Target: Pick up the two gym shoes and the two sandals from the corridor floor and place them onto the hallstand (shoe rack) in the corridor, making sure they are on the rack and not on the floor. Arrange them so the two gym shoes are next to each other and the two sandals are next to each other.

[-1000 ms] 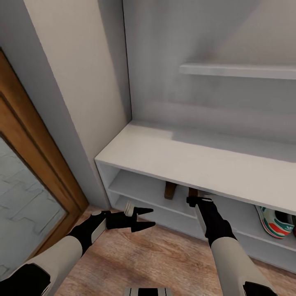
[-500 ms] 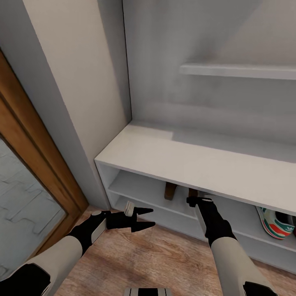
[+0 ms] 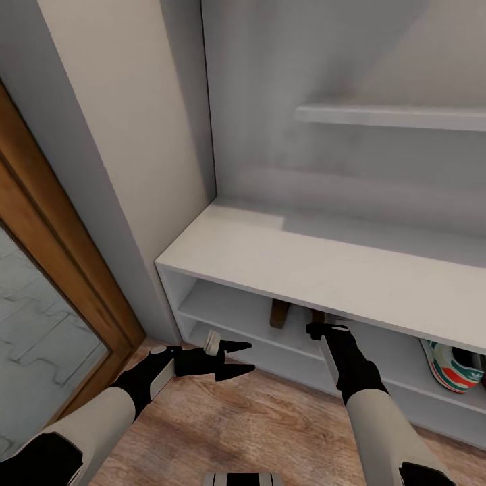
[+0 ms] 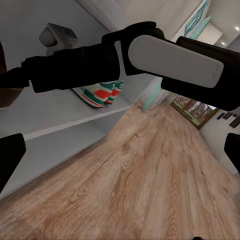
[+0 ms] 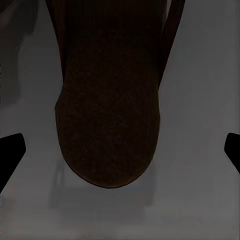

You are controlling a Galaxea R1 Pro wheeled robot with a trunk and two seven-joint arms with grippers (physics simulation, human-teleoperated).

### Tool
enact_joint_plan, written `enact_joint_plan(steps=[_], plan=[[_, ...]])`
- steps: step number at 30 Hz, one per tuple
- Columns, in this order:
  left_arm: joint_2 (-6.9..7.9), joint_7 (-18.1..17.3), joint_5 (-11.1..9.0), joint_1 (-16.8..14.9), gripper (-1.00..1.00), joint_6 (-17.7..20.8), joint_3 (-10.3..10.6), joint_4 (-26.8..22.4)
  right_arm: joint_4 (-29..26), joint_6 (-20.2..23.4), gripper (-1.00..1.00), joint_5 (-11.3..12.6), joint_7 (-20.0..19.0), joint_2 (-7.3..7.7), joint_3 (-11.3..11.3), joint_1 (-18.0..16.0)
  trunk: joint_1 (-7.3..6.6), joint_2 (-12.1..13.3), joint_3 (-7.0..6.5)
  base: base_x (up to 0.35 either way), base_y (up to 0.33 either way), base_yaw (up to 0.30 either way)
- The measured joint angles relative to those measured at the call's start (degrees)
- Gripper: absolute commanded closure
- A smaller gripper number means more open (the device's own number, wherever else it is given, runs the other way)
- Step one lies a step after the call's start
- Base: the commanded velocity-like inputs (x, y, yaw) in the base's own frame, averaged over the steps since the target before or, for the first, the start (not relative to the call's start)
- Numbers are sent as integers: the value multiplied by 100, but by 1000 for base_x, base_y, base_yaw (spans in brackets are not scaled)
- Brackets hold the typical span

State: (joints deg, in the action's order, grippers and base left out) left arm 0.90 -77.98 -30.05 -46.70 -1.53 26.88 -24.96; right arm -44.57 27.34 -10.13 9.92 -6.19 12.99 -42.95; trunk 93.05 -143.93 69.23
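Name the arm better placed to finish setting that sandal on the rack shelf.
Right. Its hand reaches into the shelf at the sandals; the left hand hangs open over the floor.

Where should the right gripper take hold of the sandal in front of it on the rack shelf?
Probably across the sandal's rounded end, one finger on each side edge, coming in level through the shelf's open front. The bench top overhangs it, blocking a top approach, and the right gripper's open fingers straddle that end.
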Motion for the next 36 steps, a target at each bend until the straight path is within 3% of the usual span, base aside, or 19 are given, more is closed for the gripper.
enact_joint_plan(steps=[8,36], plan=[[0,-2,0,2,-100,1,-1,0,0,-3,-100,0,0,2,0,0,0,0,0,-13,0,0],[0,0,0,0,-100,-5,0,0,14,-17,-100,17,-31,0,9,2,4,0,0,-326,0,0]])
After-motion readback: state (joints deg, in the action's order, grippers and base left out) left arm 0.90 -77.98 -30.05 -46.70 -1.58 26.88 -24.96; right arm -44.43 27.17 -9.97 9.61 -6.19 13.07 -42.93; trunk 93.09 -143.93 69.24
